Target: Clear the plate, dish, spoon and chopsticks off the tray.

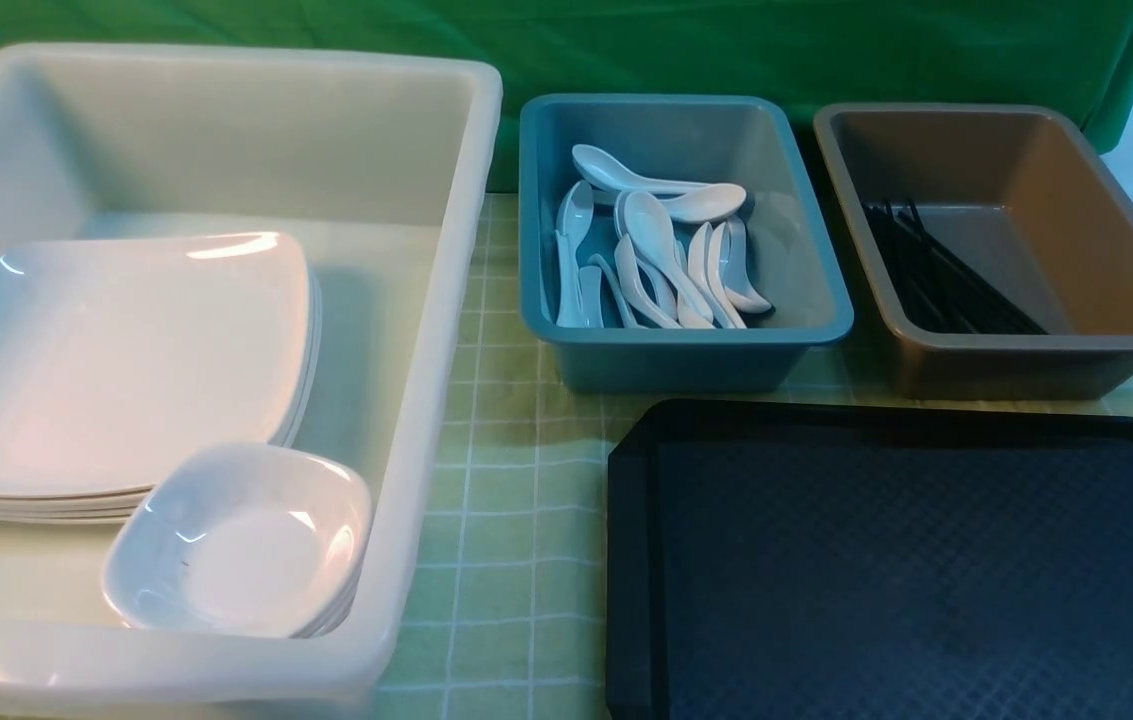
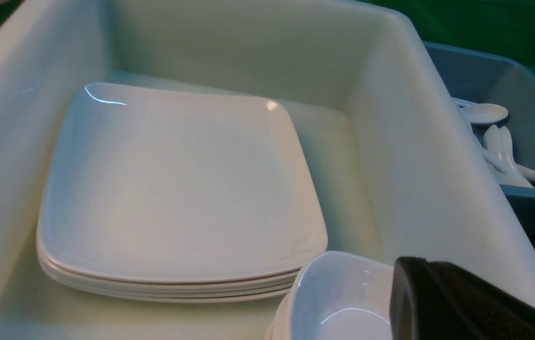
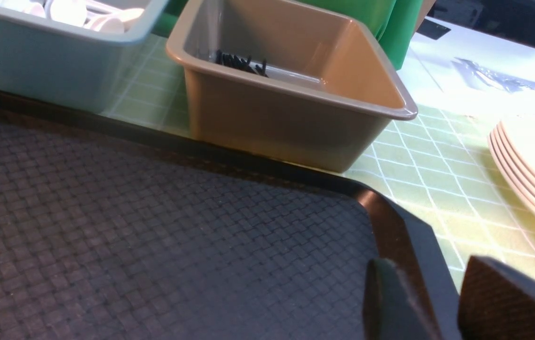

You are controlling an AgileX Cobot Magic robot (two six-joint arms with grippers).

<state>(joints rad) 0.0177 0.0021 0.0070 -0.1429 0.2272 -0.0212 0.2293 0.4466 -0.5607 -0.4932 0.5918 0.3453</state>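
Tray [image 1: 906,560] surface lies bare under the right gripper [image 3: 442,302], which hangs over the tray's raised rim at a clipped corner. Its two dark fingers [image 3: 508,302] stand a little apart with the rim showing in the gap, and nothing is between them. Beyond this gripper, just past the tray's edge, stands the brown tub [image 3: 291,85] with the chopsticks [image 1: 946,270] lying in it as a bundle of black sticks. Beside that tub is the blue tub [image 1: 676,250], where white spoons [image 1: 656,260] are heaped together. To the outer side of the right gripper, on the checked green cloth [image 1: 506,520], a separate stack of pale plates [image 3: 531,170] is partly in view.

The left gripper [image 2: 465,302] is over the near part of the big white bin [image 1: 426,400], its dark fingers pressed together and holding nothing. Just beside it sit the small deep white dishes [image 1: 241,540], nested in a stack. Farther in from this gripper the plate [image 1: 116,360] rests as the top one of a stack of square white plates on the bin's floor.
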